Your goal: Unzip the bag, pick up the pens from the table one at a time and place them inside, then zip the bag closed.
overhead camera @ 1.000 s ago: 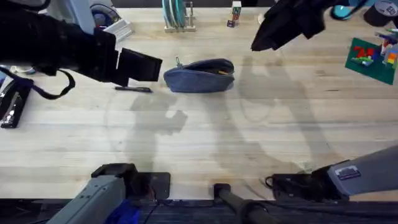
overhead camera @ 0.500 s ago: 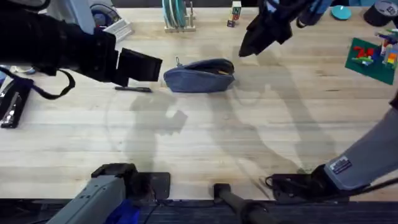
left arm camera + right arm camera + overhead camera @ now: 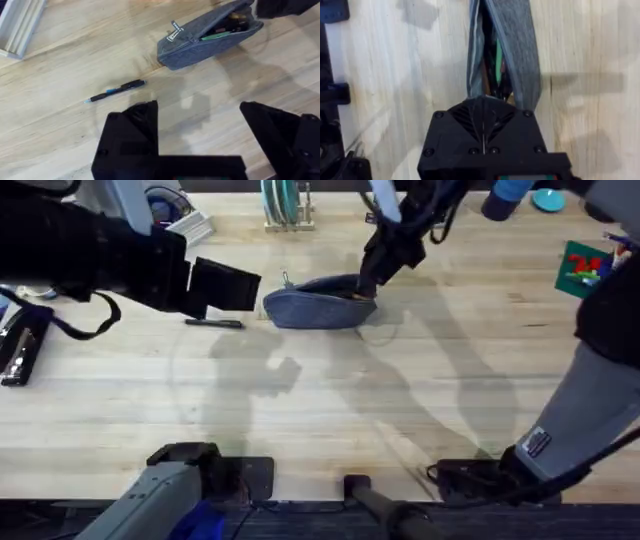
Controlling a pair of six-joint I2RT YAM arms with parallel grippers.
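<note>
Blue-grey soft fabric pouch [image 3: 320,304] unzipped, floppy; pin its end. Right gripper [image 3: 368,282] clenched there; left gripper [image 3: 200,125] spread above black pen [image 3: 115,91].

Blue-grey heathered fabric pouch [image 3: 505,45], zip open: its near end is covered by the black right gripper [image 3: 484,127], its far end cut by the frame edge. Contents inside the slot, a green stick and brownish shapes, too dark to identify or count.

Overhead: right gripper tips [image 3: 368,283] overlap the pouch's end toward the table's right edge; contact unclear.

Slim black pen [image 3: 214,323]: both ends uncovered, just in front of the left gripper [image 3: 245,288].
</note>
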